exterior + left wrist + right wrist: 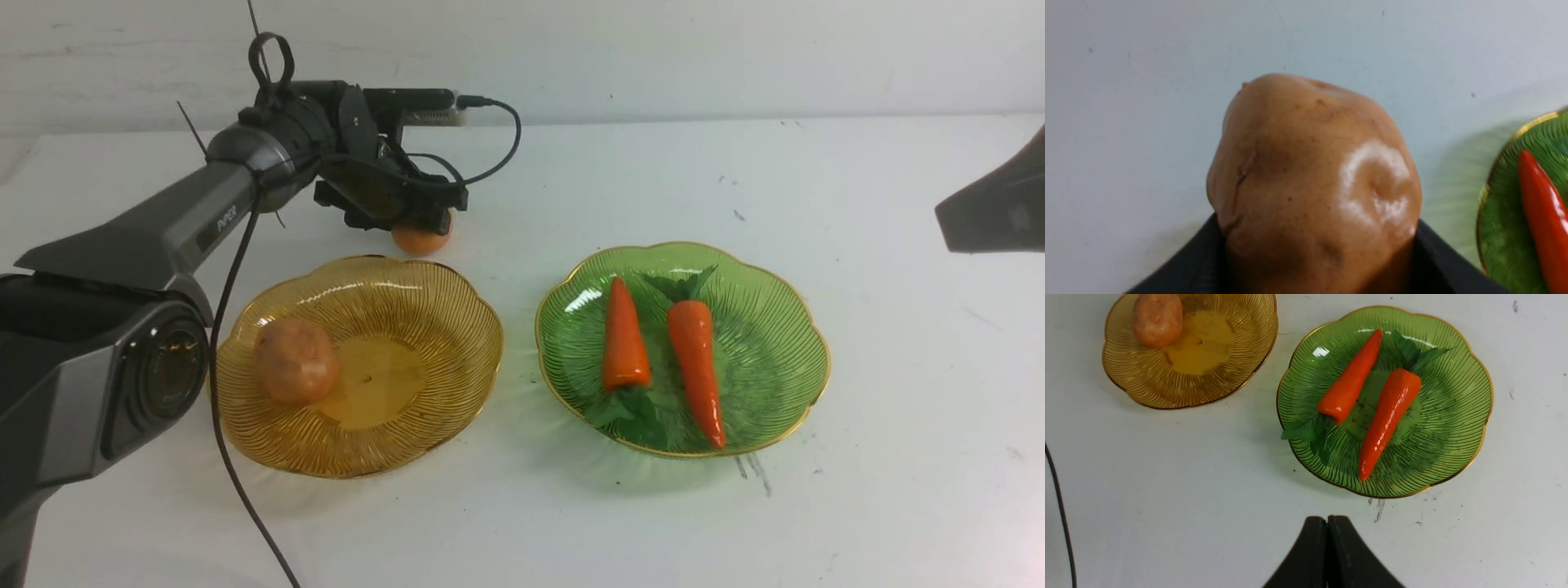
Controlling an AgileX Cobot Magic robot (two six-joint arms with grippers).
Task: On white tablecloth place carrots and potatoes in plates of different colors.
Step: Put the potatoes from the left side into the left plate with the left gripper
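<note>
Tablecloth (898, 408) white, small dark specks and scuffs. Amber plate (441, 327): translucent yellow-brown, fine radial ribs, gold rim. Green plate (767, 343): same ribs, gold rim. Carrots (624, 335) glossy orange, dark green leaves. Near potato (295, 361) dull tan-orange. Far potato (420, 238) tan, whitish sheen patch. Right claw (1327, 539) black.

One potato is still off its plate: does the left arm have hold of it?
Yes: the left end effector holds the potato above the white tablecloth.
</note>
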